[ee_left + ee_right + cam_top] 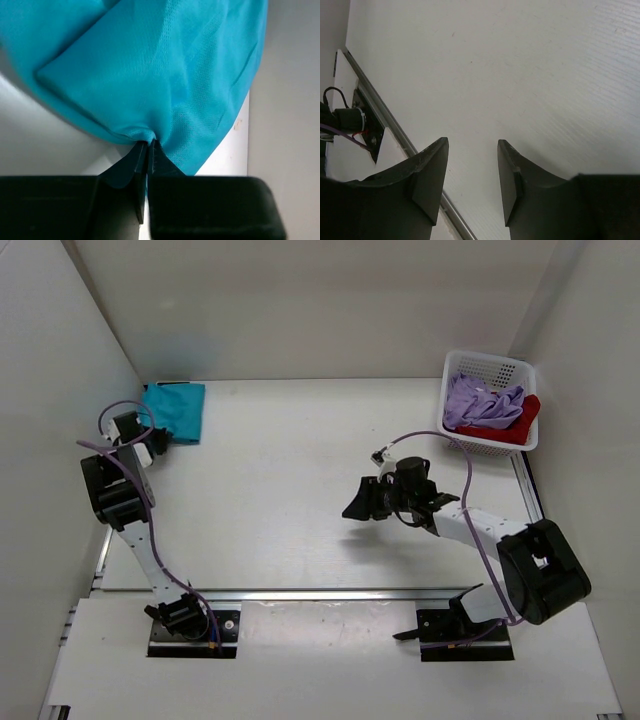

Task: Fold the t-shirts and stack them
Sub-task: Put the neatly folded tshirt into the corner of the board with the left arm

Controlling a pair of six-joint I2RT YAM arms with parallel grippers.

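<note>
Teal t-shirt point(176, 410) lies beside wall point(70, 390), basket point(489, 362) apart.

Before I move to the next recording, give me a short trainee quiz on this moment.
1. Fill in: the lavender t-shirt and the red t-shirt lie in the white ____.
2. Which does the left end effector pinch? A teal t-shirt, B lavender t-shirt, C red t-shirt.
3. True or false: the right end effector holds cloth.
Key: 1 basket; 2 A; 3 false, it is open above the table.
</note>
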